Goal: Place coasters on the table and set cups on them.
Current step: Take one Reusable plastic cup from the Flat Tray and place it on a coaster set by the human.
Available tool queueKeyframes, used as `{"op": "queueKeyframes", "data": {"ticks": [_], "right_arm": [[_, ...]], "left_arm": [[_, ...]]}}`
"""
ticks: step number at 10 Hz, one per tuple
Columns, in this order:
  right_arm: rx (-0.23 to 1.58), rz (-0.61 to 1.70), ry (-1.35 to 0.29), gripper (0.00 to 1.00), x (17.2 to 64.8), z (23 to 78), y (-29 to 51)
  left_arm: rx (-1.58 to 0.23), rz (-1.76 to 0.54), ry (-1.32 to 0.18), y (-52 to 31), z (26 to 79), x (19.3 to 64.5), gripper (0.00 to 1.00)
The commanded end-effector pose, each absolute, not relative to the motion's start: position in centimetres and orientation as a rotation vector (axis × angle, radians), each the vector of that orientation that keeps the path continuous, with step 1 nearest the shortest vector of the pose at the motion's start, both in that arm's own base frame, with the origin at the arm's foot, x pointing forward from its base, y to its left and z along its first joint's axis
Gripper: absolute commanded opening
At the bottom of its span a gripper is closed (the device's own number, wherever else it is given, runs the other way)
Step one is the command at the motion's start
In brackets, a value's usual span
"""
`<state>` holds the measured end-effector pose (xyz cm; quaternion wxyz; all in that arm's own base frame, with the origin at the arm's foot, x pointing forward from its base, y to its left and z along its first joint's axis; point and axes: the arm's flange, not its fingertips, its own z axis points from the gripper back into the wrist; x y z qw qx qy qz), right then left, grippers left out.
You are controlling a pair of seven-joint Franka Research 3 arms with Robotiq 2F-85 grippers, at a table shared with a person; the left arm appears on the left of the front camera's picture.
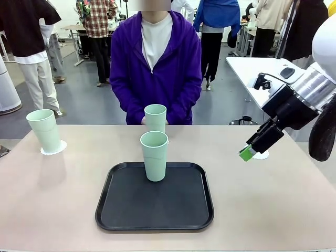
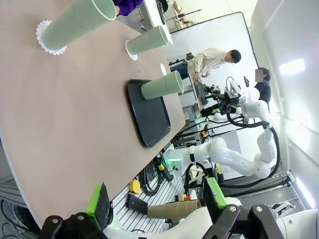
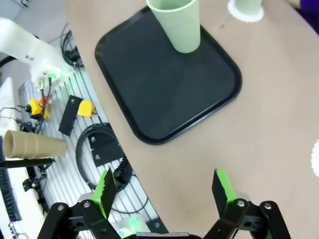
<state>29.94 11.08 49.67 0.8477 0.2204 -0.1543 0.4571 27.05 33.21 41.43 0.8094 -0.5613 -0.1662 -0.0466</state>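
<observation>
Three mint-green cups show. One cup [image 1: 44,130] stands on a scalloped white coaster [image 1: 54,148] at the table's [image 1: 273,205] far left. A second cup [image 1: 155,116] stands at the far middle before the person, on a coaster [image 3: 244,12]. The third cup [image 1: 154,155] stands on the black tray [image 1: 154,210]. My right gripper [image 1: 249,149] hangs open and empty well up near a bare coaster [image 1: 262,155] at the right; that coaster [image 3: 315,159] cuts the right wrist view's edge. My left gripper [image 2: 154,199] is open and empty, off the table's edge, far from the cups [image 2: 162,85].
A person in a purple hoodie stands at the far edge, hands low behind the middle cup. The tray [image 3: 164,89] lies mid-table near the front edge. A white table [image 1: 257,68] stands behind my right arm. Cables and a cardboard tube [image 3: 32,144] lie below the table.
</observation>
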Motion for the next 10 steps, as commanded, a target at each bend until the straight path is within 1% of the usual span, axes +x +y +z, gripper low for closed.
{"op": "queueKeyframes", "data": {"ticks": [1,5,6,7,10], "right_arm": [[0.454,0.987,-0.318,1.0,29.0,50.4,11.2],[0.464,1.003,-0.322,1.0,29.0,50.7,11.1],[0.509,1.145,-0.431,1.0,30.4,50.0,12.4],[0.543,1.235,-0.446,1.0,31.9,48.8,14.2],[0.537,1.401,-0.492,1.0,36.6,45.6,19.4]], "left_arm": [[-1.203,-0.099,-0.36,33.3,41.6,26.9,1.0],[-1.203,-0.099,-0.36,33.3,41.6,26.9,1.0],[-1.203,-0.099,-0.36,33.3,41.6,26.9,1.0],[-1.203,-0.099,-0.36,33.3,41.6,26.9,1.0],[-1.203,-0.099,-0.36,33.3,41.6,26.9,1.0]]}}
